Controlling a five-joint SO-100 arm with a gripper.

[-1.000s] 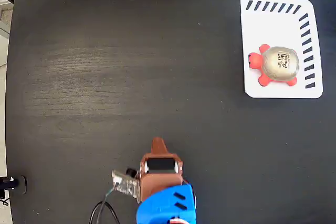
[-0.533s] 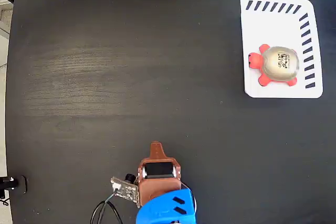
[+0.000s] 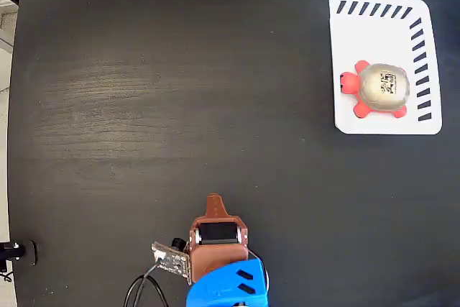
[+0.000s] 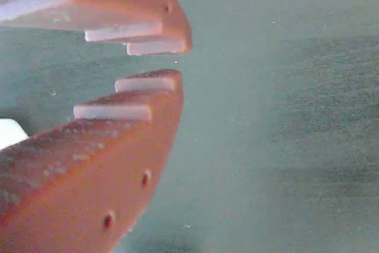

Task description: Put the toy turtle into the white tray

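Observation:
The toy turtle (image 3: 382,89), with a silver-beige shell and red-orange head and legs, lies inside the white tray (image 3: 374,30) at the upper right of the fixed view, its head pointing left. My gripper (image 3: 214,200) is far from it, low at the bottom centre of the table, with its brown tip pointing up the picture. In the wrist view the two orange fingers (image 4: 148,93) almost meet at the gripper (image 4: 180,60) tip. Only a narrow slit shows between them, and nothing is held there.
The black table (image 3: 180,106) fills the fixed view, and its left edge runs down the picture's left side. A small circuit board (image 3: 169,258) and a black cable (image 3: 140,292) hang beside the blue arm (image 3: 230,285). A white patch (image 4: 9,133) shows at the wrist view's left edge.
The arm drew back a little toward the bottom edge a second ago and has stayed still since. The turtle and tray have not moved.

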